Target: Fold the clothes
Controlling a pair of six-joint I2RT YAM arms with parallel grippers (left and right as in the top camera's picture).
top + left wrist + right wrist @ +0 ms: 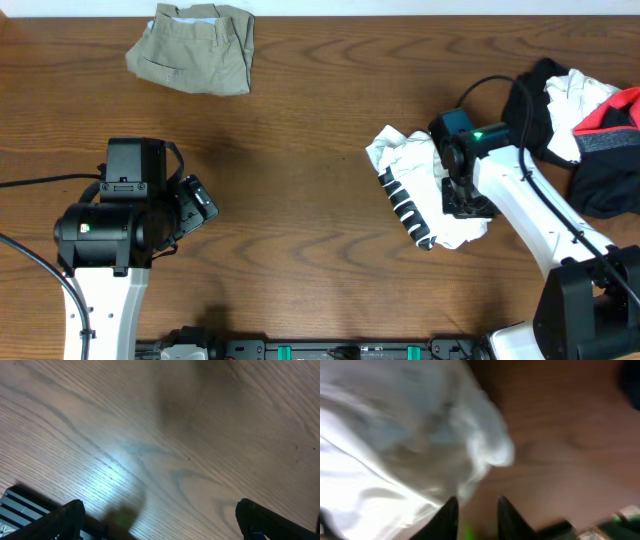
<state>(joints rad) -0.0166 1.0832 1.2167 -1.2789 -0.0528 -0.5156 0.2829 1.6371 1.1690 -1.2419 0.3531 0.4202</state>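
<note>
The clothes lie in three places. A crumpled white top (408, 160) with black-white striped trim (404, 204) rests right of the table's middle. My right gripper (464, 203) hovers over its right edge. In the right wrist view the white top (395, 435) fills the left side, and my right gripper (476, 504) stands narrowly open beside its edge, with only bare wood between the fingers. My left gripper (196, 204) is wide open over bare table at the left; the left wrist view shows my left gripper (160, 510) with nothing but wood grain between the fingers.
A folded khaki piece (195, 48) lies at the back left. A heap of black, white and red garments (585, 135) sits at the right edge, just behind my right arm. The wooden table (300, 150) shows between the two arms.
</note>
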